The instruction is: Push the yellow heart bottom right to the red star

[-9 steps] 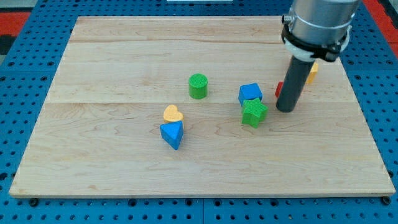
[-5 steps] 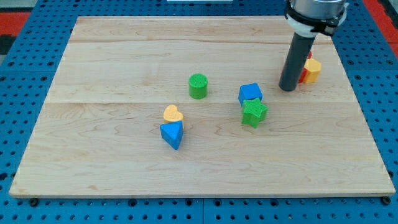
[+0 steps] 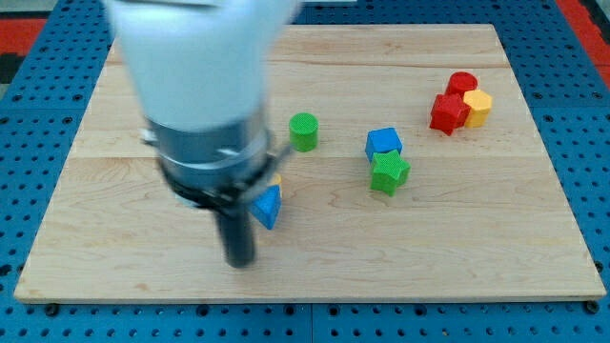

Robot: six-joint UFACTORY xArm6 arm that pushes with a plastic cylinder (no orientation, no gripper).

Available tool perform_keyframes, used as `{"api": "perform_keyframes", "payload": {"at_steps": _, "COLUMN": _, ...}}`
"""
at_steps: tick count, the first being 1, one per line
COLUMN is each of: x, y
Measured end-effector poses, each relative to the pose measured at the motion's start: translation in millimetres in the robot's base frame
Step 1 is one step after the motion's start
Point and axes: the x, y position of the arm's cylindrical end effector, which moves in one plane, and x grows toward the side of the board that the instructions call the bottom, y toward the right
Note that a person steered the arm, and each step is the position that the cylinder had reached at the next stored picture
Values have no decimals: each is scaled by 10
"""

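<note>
My tip (image 3: 239, 262) rests on the board near the view's bottom, just below and left of the blue triangle block (image 3: 268, 205). The arm above it is blurred and covers the yellow heart almost fully; only a yellow sliver (image 3: 276, 179) shows above the blue triangle. The red star (image 3: 447, 112) lies far off at the view's upper right, touching a red cylinder (image 3: 462, 83) and a yellow block (image 3: 478, 107).
A green cylinder (image 3: 303, 131) stands near the board's middle. A blue cube (image 3: 383, 144) and a green star (image 3: 389, 172) sit together right of centre. The wooden board (image 3: 534, 238) lies on a blue pegboard surface.
The arm has swept from the upper right, beside the red star, across to the lower left by the blue triangle. The red star has moved up to the red cylinder and yellow block; the other blocks have not visibly moved.
</note>
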Motion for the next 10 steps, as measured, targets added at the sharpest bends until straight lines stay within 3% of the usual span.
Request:
{"api": "perform_keyframes", "payload": {"at_steps": 1, "x": -700, "y": -225}}
{"api": "perform_keyframes", "payload": {"at_steps": 2, "x": -883, "y": 235}}
{"api": "perform_keyframes", "payload": {"at_steps": 4, "x": -871, "y": 1051}}
{"api": "perform_keyframes", "payload": {"at_steps": 8, "x": 116, "y": 2259}}
{"api": "perform_keyframes", "payload": {"at_steps": 10, "x": -14, "y": 2366}}
